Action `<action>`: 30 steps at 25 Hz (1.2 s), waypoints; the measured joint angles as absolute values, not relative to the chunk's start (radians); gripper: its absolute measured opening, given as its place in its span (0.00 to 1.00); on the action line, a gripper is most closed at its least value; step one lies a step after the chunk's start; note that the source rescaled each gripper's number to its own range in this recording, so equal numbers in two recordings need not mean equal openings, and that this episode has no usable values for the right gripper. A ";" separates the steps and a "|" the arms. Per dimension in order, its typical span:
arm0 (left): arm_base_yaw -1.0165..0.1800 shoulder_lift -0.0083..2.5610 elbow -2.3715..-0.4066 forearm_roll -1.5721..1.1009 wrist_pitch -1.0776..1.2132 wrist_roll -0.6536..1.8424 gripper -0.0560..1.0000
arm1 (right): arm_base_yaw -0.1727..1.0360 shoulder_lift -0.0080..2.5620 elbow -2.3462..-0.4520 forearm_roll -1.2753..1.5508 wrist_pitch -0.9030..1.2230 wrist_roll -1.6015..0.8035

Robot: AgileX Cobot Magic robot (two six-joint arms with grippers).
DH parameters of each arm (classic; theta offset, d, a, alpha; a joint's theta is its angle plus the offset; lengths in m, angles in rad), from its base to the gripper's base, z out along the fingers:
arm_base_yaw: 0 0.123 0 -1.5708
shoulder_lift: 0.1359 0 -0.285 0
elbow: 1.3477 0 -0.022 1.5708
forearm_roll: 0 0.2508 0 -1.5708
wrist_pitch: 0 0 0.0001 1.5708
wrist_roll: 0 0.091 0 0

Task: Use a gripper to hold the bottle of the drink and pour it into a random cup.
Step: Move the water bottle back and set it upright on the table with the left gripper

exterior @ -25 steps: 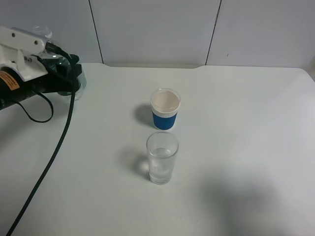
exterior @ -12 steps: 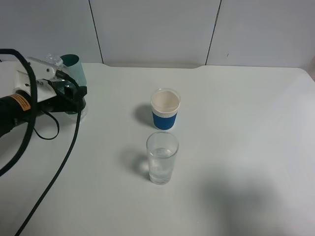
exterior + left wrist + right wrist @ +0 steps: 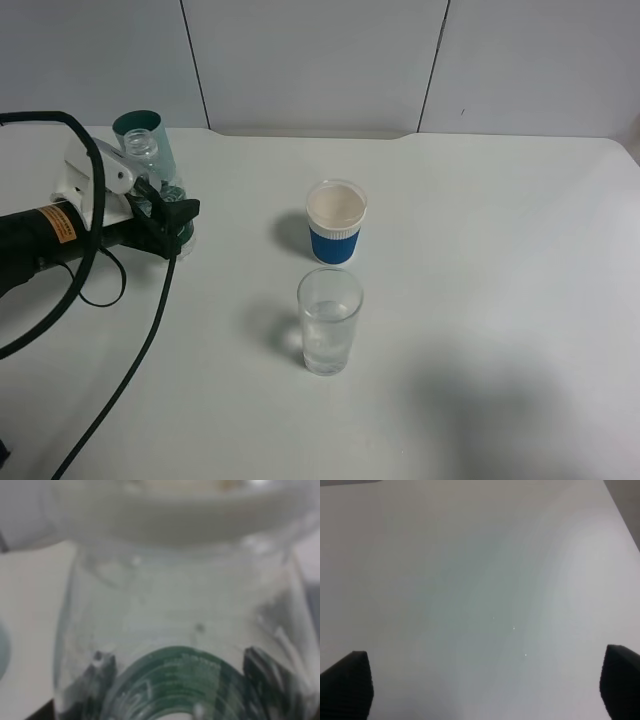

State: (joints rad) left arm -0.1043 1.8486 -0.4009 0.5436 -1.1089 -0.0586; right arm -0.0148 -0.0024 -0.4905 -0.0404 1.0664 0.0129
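My left gripper [image 3: 165, 215] is clamped on the bottle of the drink [image 3: 150, 170], far left of the table [image 3: 480, 300], upright, uncapped, right in front of the teal tumbler [image 3: 135, 125]. In the left wrist view the bottle [image 3: 175, 645] fills the frame, green label low, clear neck above it. The cup [image 3: 329, 333], the clear glass, stands mid-table, just in front of the white paper cup with blue sleeve [image 3: 336, 222] and well apart from me. It looks like it already has some water in it.

To do this well: keep the bottle upright and the grip firm, since the plastic probably flexes. Watch the cable [image 3: 120, 370] and the tumbler.

My right gripper [image 3: 480, 690] is spread wide over bare table, holding nothing.
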 joint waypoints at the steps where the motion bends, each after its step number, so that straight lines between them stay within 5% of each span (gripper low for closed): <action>1: -0.104 1.849 -0.401 0.568 -1.114 -0.051 0.08 | -0.015 -0.002 -0.491 -0.040 1.066 0.013; 30: -0.104 1.949 -0.401 0.683 -1.202 -0.026 0.08 | -0.015 -0.002 -0.491 -0.040 1.066 0.013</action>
